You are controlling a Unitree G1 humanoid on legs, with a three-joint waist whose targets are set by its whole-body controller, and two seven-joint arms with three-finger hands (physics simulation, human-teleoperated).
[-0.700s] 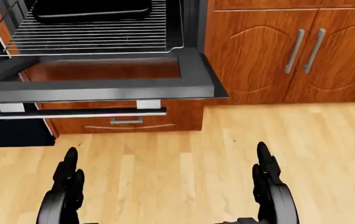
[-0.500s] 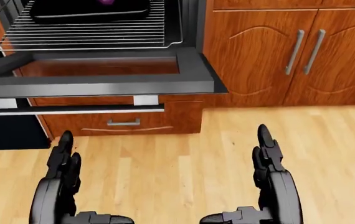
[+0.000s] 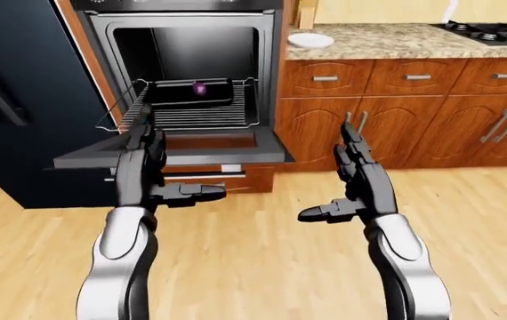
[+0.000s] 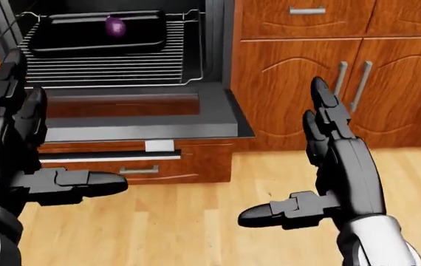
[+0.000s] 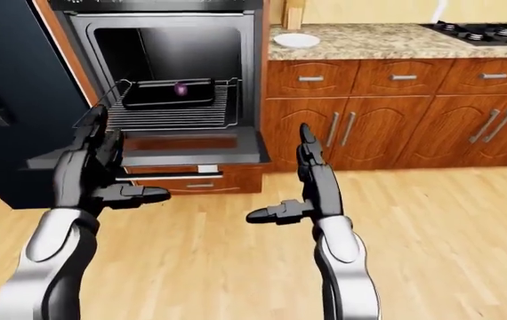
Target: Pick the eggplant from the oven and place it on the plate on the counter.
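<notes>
A small purple eggplant (image 4: pixel 114 26) lies in a black baking tray (image 4: pixel 96 34) on the pulled-out wire rack (image 4: pixel 114 69) of the open oven (image 3: pixel 187 80). The oven door (image 4: pixel 140 119) hangs down flat. A white plate (image 3: pixel 310 41) rests on the granite counter (image 3: pixel 387 43) just right of the oven. My left hand (image 4: pixel 29 152) is raised and open in front of the door's left part. My right hand (image 4: pixel 325 166) is raised and open before the cabinet doors, thumb pointing left. Neither hand holds anything.
A dark fridge (image 3: pixel 13 100) stands left of the oven. Wooden cabinets (image 3: pixel 414 120) with metal handles run to the right under the counter. A black stove top (image 3: pixel 494 30) sits at the counter's far right. A drawer (image 4: pixel 140 166) lies beneath the oven door. Wood floor (image 3: pixel 262 267) spreads below.
Both hands have risen from low near the floor to chest height. The head view has tilted up, so the tray and eggplant now show fully.
</notes>
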